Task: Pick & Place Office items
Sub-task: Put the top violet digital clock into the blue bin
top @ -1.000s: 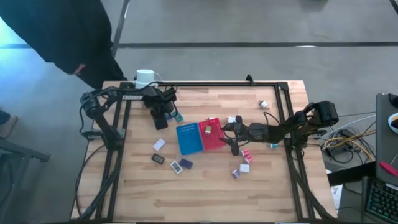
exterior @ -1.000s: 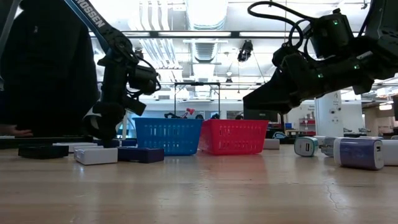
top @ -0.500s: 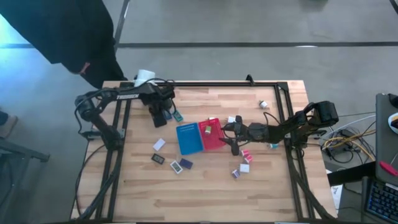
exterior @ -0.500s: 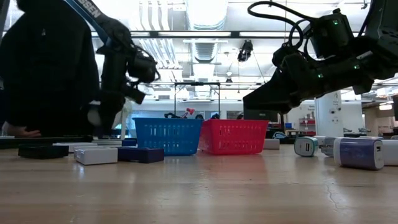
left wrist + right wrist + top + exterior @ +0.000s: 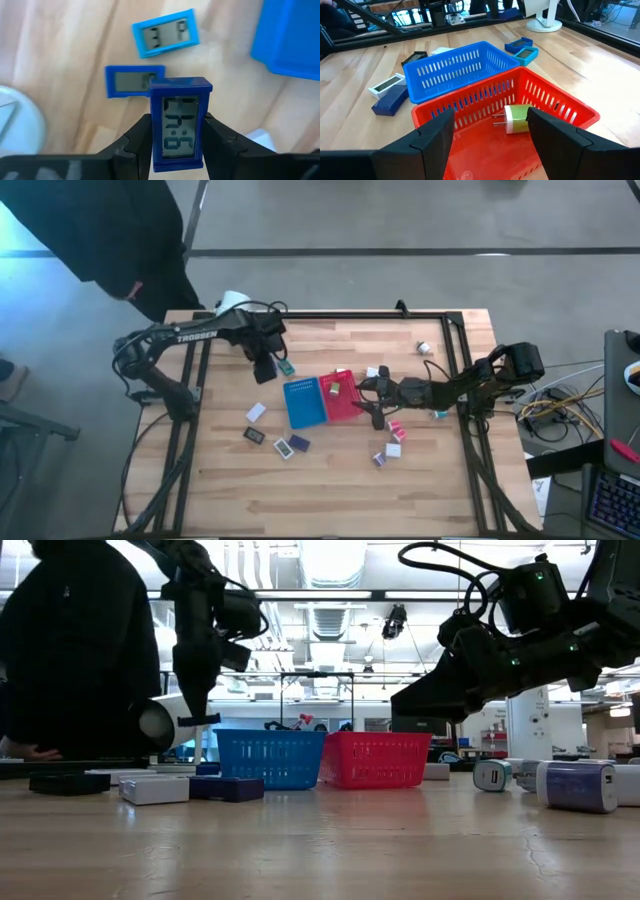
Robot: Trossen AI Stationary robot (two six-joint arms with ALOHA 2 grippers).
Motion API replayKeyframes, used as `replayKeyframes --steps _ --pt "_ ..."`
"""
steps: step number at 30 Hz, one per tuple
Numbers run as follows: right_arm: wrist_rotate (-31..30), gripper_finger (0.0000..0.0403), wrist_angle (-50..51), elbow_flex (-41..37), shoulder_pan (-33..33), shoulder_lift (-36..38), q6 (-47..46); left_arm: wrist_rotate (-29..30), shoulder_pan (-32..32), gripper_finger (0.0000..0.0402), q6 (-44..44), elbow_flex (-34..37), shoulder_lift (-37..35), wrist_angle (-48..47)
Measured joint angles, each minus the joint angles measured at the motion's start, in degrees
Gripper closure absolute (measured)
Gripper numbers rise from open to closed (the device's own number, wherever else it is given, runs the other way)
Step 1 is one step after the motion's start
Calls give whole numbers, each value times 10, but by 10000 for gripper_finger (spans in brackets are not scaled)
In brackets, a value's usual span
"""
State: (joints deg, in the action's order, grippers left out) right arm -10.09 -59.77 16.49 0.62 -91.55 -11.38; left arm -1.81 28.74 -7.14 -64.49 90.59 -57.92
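My left gripper (image 5: 264, 368) hangs above the table's far left part, shut on a dark blue flat display piece (image 5: 181, 122). Under it, a second dark blue piece (image 5: 133, 80) and a teal one (image 5: 165, 33) lie flat on the wood. My right gripper (image 5: 490, 116) is open over the right rim of the red basket (image 5: 555, 107), in which a white and green plug piece (image 5: 516, 119) lies. More flat pieces (image 5: 256, 412) lie left of the blue basket (image 5: 303, 402). Small plug pieces (image 5: 393, 449) are scattered right of the red basket (image 5: 343, 402). My left gripper pinches the dark blue display piece between its two fingers (image 5: 137, 140), one on each long side (image 5: 156, 137), toward the end nearer the wrist. The fingers come from above, pointing down. The piece is lifted clear of the table, its screen facing the wrist camera.
A white lamp-like device stands at the far left corner, close to my left arm. A person in dark clothing (image 5: 100, 230) stands beyond that corner. A dark frame (image 5: 350, 316) runs along the table's far edge. The near third of the table (image 5: 330, 500) is bare wood.
My left gripper has risen from table height with the dark blue display piece in its fingers and has shifted slightly toward the far edge. The piece now hangs clear above the two pieces left on the wood. My right arm has kept still.
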Motion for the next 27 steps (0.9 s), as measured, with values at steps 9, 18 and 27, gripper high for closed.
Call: replayKeyframes --steps 9,18,27 --pt "0 158 1 0 0 0 0 -6 -79 269 32 0 0 -6" --pt "0 158 1 0 0 0 0 -6 -110 269 57 -9 0 -3" --pt "-1 158 1 0 0 0 0 -36 -128 269 69 -57 -1 11"
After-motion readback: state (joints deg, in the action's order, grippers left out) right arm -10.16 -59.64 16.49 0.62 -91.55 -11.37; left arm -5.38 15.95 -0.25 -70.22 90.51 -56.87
